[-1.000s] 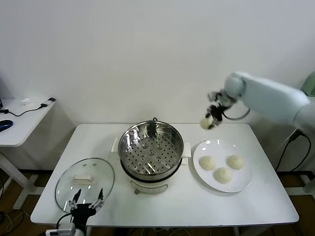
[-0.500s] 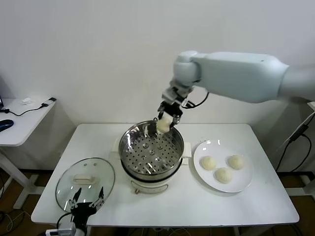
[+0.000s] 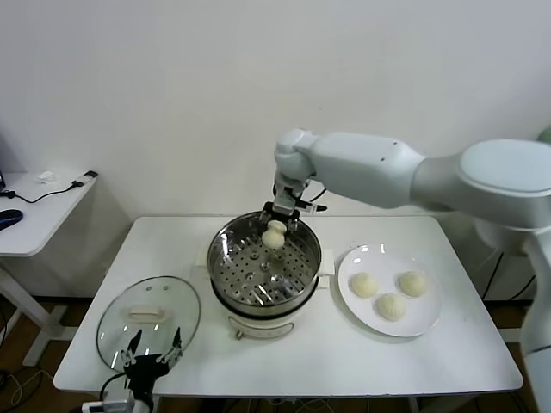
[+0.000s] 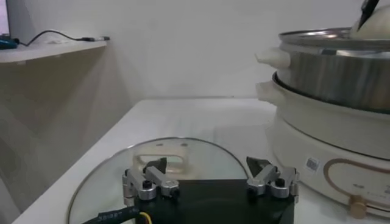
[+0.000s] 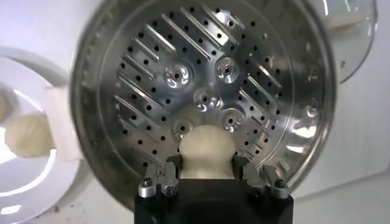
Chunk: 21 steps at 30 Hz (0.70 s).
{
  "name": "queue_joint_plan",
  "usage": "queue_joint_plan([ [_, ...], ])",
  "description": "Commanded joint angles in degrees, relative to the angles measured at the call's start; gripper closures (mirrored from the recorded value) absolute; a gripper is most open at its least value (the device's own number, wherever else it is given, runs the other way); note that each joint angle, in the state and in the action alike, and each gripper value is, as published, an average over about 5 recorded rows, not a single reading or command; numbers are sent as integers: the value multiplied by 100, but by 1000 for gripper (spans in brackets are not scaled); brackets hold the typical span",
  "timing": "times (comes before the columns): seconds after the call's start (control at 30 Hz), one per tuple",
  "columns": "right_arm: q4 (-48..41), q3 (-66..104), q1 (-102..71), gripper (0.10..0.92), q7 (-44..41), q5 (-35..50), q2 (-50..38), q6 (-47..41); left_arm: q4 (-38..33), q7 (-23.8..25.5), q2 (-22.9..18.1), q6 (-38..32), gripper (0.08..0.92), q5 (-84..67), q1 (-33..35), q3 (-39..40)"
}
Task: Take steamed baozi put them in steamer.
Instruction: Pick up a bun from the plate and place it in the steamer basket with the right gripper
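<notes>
My right gripper [image 3: 276, 231] is shut on one pale baozi [image 3: 274, 236] and holds it over the far part of the steel steamer [image 3: 232, 274], above its perforated floor. The right wrist view shows that baozi [image 5: 206, 149] pinched between my fingers, with the empty steamer floor [image 5: 183, 85] below it. Three more baozi [image 3: 362, 285] [image 3: 412, 283] [image 3: 390, 305] lie on the white plate [image 3: 426, 322] to the right of the steamer. My left gripper [image 3: 151, 351] is open and idle, low at the table's front left, over the glass lid [image 4: 183, 159].
The glass lid [image 3: 120, 331] with a cream handle lies flat at the table's front left. The steamer's cream pot base [image 4: 323, 146] stands close beside my left gripper. A side table [image 3: 34, 206] with cables stands to the far left.
My right arm has carried the baozi from above the plate leftwards to over the steamer and lowered it towards the basket. The left arm has not moved.
</notes>
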Motion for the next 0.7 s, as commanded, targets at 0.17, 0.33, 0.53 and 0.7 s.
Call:
queue_joint_plan([
  [0.17, -1340, 413, -756, 438, 228, -577, 595, 577, 22, -33, 3, -12, 177, 1, -15, -14],
  [0.33, -1051, 353, -513, 328, 36, -60, 471, 584, 0, -39, -10, -11, 177, 0, -3, -2],
  [0.53, -432, 24, 505, 211, -406, 1216, -13, 575, -101, -29, -36, 5, 177, 10, 32, 15],
  [0.7, 471, -820, 1617, 203, -774, 3135, -857, -218, -198, -19, -52, 13, 177, 37, 80, 29],
])
